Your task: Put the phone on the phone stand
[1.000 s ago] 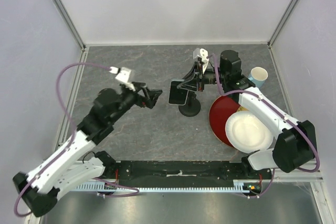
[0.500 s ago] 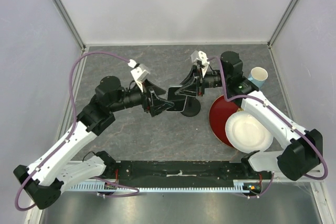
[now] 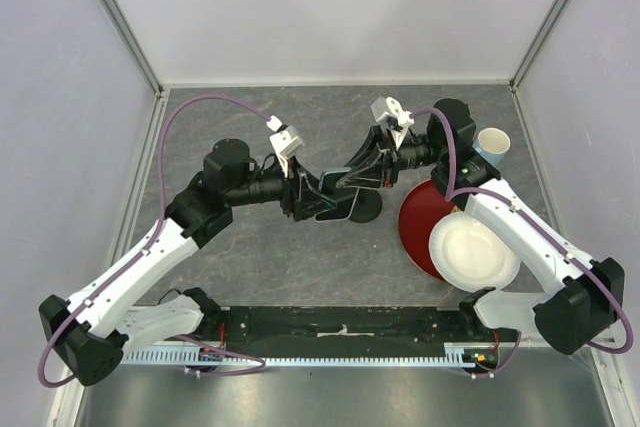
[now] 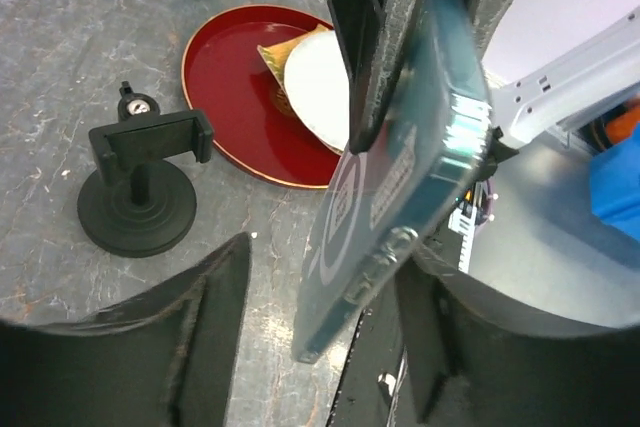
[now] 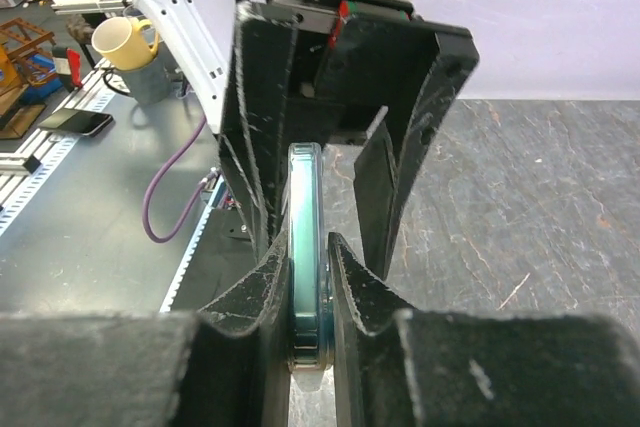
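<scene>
My right gripper (image 5: 310, 244) is shut on the phone (image 5: 305, 207), a thin dark slab seen edge-on, and holds it above the table. In the left wrist view the phone (image 4: 400, 177) hangs tilted from the right gripper's fingers (image 4: 370, 37). My left gripper (image 4: 325, 252) is open, with one jaw on each side of the phone's free end and a gap on the left side. The black phone stand (image 4: 140, 197) stands empty on its disc base beside them. In the top view both grippers, left (image 3: 322, 205) and right (image 3: 352, 179), meet just left of the stand (image 3: 370, 207).
A red plate (image 3: 415, 222) with a white plate (image 3: 475, 252) on it lies right of the stand. A light blue cup (image 3: 492, 143) stands at the back right. White walls enclose the grey table on three sides.
My left arm has swung right and reached the phone, so its open jaws now straddle it. My right gripper has kept hold of the phone and tilted it toward the left gripper.
</scene>
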You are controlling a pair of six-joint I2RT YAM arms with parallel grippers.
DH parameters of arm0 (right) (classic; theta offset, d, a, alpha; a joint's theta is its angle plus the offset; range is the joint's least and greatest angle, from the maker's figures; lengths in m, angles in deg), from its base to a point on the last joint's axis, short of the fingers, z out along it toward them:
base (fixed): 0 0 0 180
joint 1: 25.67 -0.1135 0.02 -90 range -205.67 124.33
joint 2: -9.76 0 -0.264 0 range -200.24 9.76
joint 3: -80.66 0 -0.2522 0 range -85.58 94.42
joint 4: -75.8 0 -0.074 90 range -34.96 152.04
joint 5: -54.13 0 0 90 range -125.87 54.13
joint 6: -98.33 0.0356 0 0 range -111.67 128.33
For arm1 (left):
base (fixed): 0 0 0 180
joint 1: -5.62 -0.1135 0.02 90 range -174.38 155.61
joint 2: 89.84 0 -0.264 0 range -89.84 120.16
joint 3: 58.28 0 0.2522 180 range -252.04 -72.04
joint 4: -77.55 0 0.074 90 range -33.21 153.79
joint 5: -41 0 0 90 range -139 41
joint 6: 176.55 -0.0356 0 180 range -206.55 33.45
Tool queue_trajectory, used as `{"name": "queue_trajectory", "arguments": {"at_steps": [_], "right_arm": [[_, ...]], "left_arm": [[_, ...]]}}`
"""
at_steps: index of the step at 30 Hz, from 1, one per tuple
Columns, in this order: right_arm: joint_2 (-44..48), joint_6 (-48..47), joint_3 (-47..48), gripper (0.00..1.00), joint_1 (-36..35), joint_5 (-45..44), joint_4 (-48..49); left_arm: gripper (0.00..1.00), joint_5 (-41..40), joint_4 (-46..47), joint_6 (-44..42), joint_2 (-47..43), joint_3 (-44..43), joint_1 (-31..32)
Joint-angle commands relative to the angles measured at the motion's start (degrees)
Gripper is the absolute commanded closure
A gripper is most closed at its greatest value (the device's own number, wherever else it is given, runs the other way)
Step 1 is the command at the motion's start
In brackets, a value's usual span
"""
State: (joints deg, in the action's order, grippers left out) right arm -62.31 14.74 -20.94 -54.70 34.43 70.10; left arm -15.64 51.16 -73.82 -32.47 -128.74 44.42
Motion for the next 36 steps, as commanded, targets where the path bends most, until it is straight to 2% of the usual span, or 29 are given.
{"name": "queue_trajectory", "arguments": {"at_steps": [1,4,5,6,7,8,10,11,14,15,21,24,28,33,34,36], "right_arm": [[1.59,1.41,1.54,1.00,-0.49,2.82,5.22],[1.24,1.76,1.80,1.00,-0.84,2.47,5.22],[1.06,1.76,1.98,0.94,-0.76,2.04,5.04],[1.14,1.76,2.07,0.86,-0.76,1.34,4.87],[1.23,1.15,2.07,0.76,-0.76,-0.50,4.60],[1.32,0.53,2.07,0.56,-0.76,-1.04,3.56],[1.06,-1.30,1.81,0.38,-0.76,-1.40,2.59],[0.88,-2.45,1.80,0.24,-0.76,-1.48,0.67],[0.27,-5.88,1.72,0.12,-0.76,-0.79,-1.55],[0.18,-5.97,1.54,0.11,-1.02,-0.43,-1.38],[-0.96,-7.73,1.80,0.09,-4.88,0.45,-0.67],[-1.58,-7.65,2.59,0.14,-6.55,1.06,-0.85],[-2.54,-6.77,4.08,0.38,-7.79,2.91,-0.67],[-3.95,-3.08,4.53,0.46,-9.98,1.59,3.01],[-4.13,-2.73,4.79,0.56,-10.16,1.77,3.28],[-4.56,-2.46,5.14,0.69,-10.34,1.77,3.28]], "left_arm": [[0.43,5.74,5.75,-0.61,2.05,-0.07,-0.14],[0.71,7.15,6.73,-0.43,2.75,-0.33,-0.14],[0.93,6.80,6.82,-0.60,2.58,-0.42,-0.14],[0.98,6.02,6.65,-0.60,2.40,-0.51,-0.22],[0.98,4.88,6.73,-0.69,1.18,-0.42,-0.14],[0.98,2.17,6.56,-0.78,0.48,-0.25,-0.22],[0.98,-0.39,6.73,-1.04,-2.76,0.63,-0.14],[0.98,-2.15,7.08,-1.04,-4.18,0.98,-0.22],[0.98,-4.09,9.54,-0.52,-9.78,3.09,-0.22],[0.98,-4.36,11.20,-0.17,-10.95,4.23,-0.14],[0.98,-3.84,17.45,3.52,-15.96,5.82,-0.22],[0.98,-1.64,21.23,5.63,-16.05,5.73,-0.14],[0.98,-0.58,24.48,7.04,-15.53,5.64,-0.22],[0.98,1.44,27.74,8.36,-13.51,5.82,-0.14],[0.98,1.70,28.09,8.36,-13.16,5.82,-0.14],[0.98,1.97,28.62,8.10,-12.80,5.91,-0.22]]}}
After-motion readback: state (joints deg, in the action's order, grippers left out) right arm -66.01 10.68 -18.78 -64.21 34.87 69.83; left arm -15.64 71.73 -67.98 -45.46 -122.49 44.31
